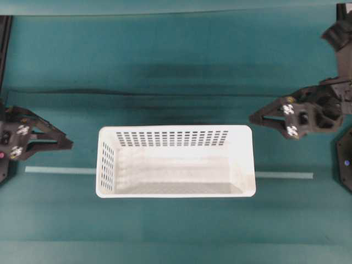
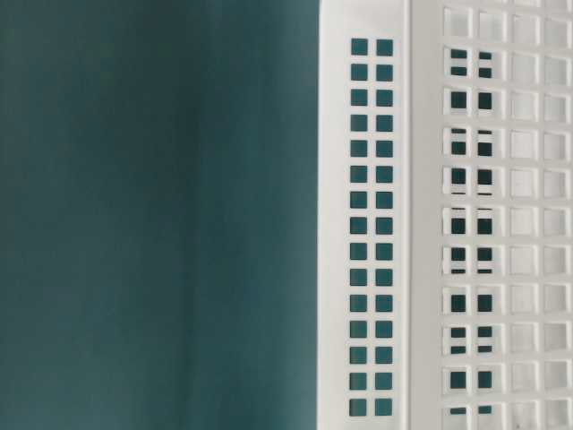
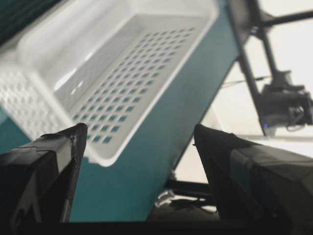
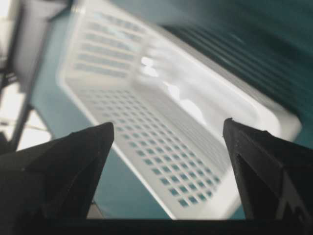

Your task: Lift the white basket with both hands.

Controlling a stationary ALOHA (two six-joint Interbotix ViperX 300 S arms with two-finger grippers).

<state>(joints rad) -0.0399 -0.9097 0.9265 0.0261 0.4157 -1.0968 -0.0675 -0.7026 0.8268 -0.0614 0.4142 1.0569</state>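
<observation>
From my overhead view, the left gripper point(image 1: 66, 144) sat at the far left edge of the teal table point(image 1: 176, 66), its two black fingers spread wide with nothing between them, the tips pointing toward the white basket point(image 1: 176, 160) but well apart from its short left wall. Through the left wrist camera I saw the same spread fingers point(image 3: 44, 171) framing the basket's near corner, with a clear gap to the rim.

The white basket rested flat on the table in the middle of my overhead picture, long side running left to right, open top up, holding nothing. A pale strip of tape point(image 1: 60, 170) ran along the table surface, showing on both sides of the basket. The table-level camera gave me only a close look at its perforated wall point(image 2: 372, 224) against the teal.

On the right, the right gripper point(image 1: 254, 118) hung near the basket's upper right corner, not touching it, jaws likewise wide and holding nothing. Its wrist camera showed both fingers point(image 4: 63, 166) parted, the basket lying beyond them.
</observation>
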